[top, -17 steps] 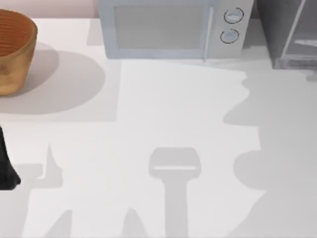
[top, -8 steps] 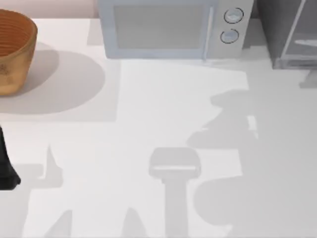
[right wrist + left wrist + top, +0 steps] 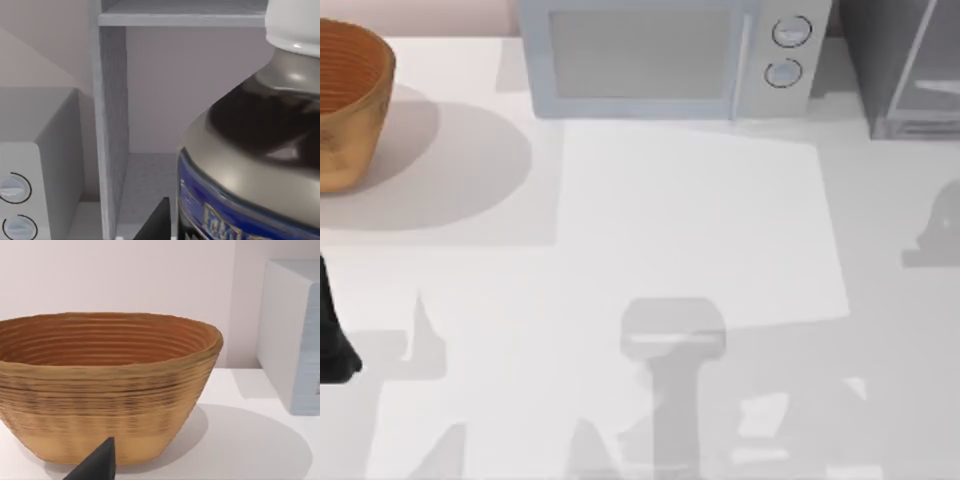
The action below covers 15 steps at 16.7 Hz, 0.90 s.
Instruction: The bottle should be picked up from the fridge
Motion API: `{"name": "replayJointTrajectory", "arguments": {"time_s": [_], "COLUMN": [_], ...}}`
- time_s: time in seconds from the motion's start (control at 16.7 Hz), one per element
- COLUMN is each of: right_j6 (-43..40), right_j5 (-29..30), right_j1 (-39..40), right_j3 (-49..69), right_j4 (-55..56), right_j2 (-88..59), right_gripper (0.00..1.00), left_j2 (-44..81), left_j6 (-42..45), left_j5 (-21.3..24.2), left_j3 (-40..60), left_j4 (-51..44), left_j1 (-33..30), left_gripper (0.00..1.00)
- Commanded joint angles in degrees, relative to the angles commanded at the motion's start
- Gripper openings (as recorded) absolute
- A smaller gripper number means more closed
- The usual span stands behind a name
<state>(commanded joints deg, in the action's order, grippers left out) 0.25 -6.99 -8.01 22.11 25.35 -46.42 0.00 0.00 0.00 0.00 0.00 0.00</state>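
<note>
The bottle [image 3: 250, 150] hangs close in front of the right wrist camera, with a white cap, a dark shiny body and a blue label band. My right gripper [image 3: 220, 235] is shut on the bottle, and one dark finger [image 3: 159, 222] shows beside it. Behind the bottle stands the fridge [image 3: 112, 125], its grey inside and a shelf open to view. From above, the fridge [image 3: 895, 60] sits at the back right corner of the table. My left arm [image 3: 334, 335] stays parked at the left edge.
A pale microwave [image 3: 665, 55] with two round knobs stands at the back middle, just left of the fridge. A woven brown basket [image 3: 345, 100] sits at the back left, right in front of the left wrist camera [image 3: 107, 385]. Arm shadows fall across the white table [image 3: 690, 220].
The right arm's shadow has slid off the table's right middle toward the front right. A small shadow now lies at the right edge. The left arm has not moved.
</note>
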Motion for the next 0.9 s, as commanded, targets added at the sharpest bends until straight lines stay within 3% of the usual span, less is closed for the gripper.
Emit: {"name": "replayJointTrajectory", "arguments": {"time_s": [0.48,0.9], "right_j6": [-0.1,-0.3], "right_j5": [5.7,7.0], "right_j1": [6.5,8.0], "right_j3": [-18.7,-22.1], "right_j4": [-21.3,-25.4], "right_j2": [39.5,46.4], "right_gripper": [0.0,0.0], "left_j2": [0.0,0.0], "left_j6": [0.0,0.0], "left_j5": [0.0,0.0], "left_j3": [0.0,0.0], "left_j4": [0.0,0.0], "left_j1": [0.0,0.0], "left_gripper": [1.0,1.0]}}
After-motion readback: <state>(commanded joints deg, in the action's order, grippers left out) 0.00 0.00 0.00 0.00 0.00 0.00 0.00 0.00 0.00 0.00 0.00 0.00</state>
